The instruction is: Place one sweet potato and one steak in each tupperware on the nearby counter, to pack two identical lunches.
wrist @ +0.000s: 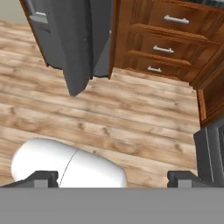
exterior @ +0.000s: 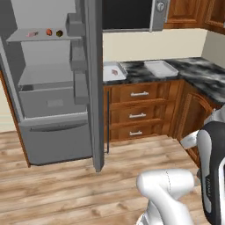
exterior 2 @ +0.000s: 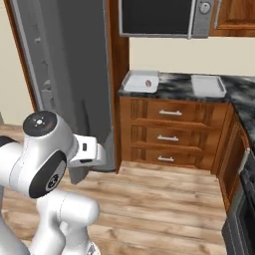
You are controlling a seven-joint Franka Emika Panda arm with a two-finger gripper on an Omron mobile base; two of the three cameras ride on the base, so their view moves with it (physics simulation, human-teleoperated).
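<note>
The white arm (exterior 2: 47, 164) is folded low over the base, with its dark-jointed elbow raised at the lower left of the right base view. The upper links (exterior: 176, 193) are seen at the lower right of the left base view. The gripper (wrist: 113, 178) is pointed downward, its two dark fingertips (wrist: 41, 178) spread wide apart, nothing held between them.

Rendered scene under even, diffuse light with no visible lamp and no glare. The cream wall (exterior: 154, 44) and wood floor (wrist: 131, 113) ahead of the tool are bright. The open refrigerator door (exterior: 94, 83) shows a darker grey face and throws only a faint, soft shadow at its foot. The drawer fronts (exterior 2: 169, 129) carry thin shadows under their ledges. All three pictures are coarse and slightly soft, and small items on the refrigerator shelf (exterior: 39, 36) are hard to resolve. Straight edges stay straight toward the borders.
</note>
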